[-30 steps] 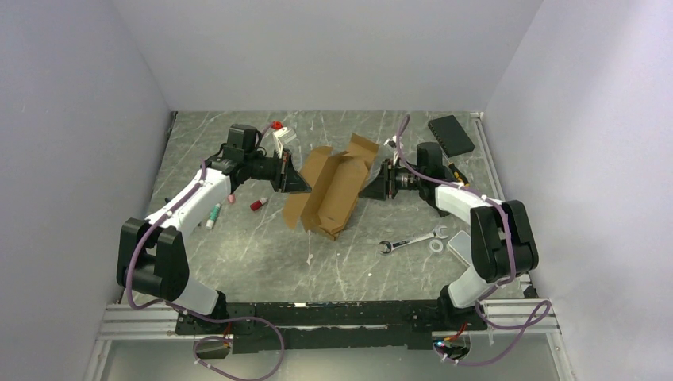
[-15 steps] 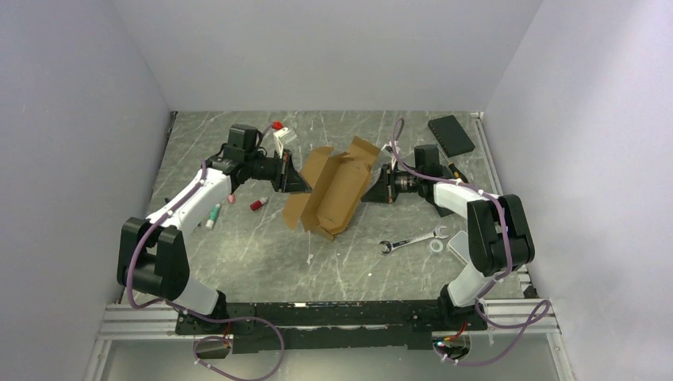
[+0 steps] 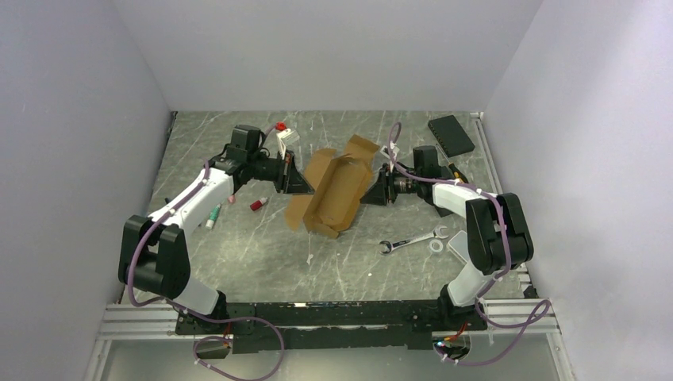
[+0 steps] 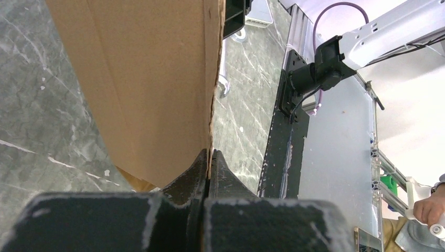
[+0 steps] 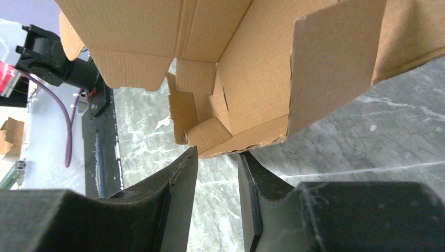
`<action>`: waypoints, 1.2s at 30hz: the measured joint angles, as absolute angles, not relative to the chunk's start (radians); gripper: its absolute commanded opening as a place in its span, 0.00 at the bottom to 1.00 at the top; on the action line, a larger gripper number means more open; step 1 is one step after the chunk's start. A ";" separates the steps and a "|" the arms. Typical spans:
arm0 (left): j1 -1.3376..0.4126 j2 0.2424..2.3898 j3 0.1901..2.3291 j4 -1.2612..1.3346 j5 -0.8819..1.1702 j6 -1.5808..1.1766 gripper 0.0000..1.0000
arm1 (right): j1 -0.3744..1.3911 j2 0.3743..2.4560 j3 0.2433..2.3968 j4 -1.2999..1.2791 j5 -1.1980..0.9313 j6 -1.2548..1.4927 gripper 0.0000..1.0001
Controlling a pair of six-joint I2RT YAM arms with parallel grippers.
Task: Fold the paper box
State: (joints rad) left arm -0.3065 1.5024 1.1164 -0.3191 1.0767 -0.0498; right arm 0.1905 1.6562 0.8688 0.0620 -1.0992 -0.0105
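The paper box (image 3: 337, 190) hangs tilted over the middle of the desk (image 3: 254, 254), between the two arms. Its far end is raised and its near end dips toward the surface; whether it touches the surface cannot be told. It is half formed: the long walls stand up as a trough, while the end flaps and a wide panel at the far end splay loose.

The left pincer (image 4: 210, 154) is pressed together on the thin edge of one long wall, and the cardboard runs straight out from between its tips. This hold seems meant as an anchor, keeping the sheet off the desk and steady so the other arm can work the creases.

The right pincer (image 5: 216, 155) stands partly spread on the opposite side. A lower corner of the box, beside a small inner flap, sits right at its mouth, and neither finger clamps it. It looks placed to take a fresh bite there or to nudge that wall inward.

A wrench (image 3: 410, 239) lies on the desk, well clear of the work.
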 measured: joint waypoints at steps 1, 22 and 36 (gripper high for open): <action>-0.308 1.502 1.116 -0.319 1.077 -0.049 0.00 | 0.191 1.656 0.868 0.062 -1.097 -0.021 0.43; -0.309 1.502 1.116 -0.327 1.068 -0.046 0.00 | 0.086 1.636 1.081 -0.503 -1.046 -0.532 0.64; -0.350 1.533 1.304 -0.551 0.916 0.026 0.00 | 0.004 1.395 1.114 -0.615 -1.029 -0.607 0.83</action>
State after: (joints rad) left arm -0.3500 1.5326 1.3045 -0.5507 0.9165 0.0261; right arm 0.0040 1.3952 1.1145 -0.6147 -1.0286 -0.6075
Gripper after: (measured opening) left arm 0.015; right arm 0.792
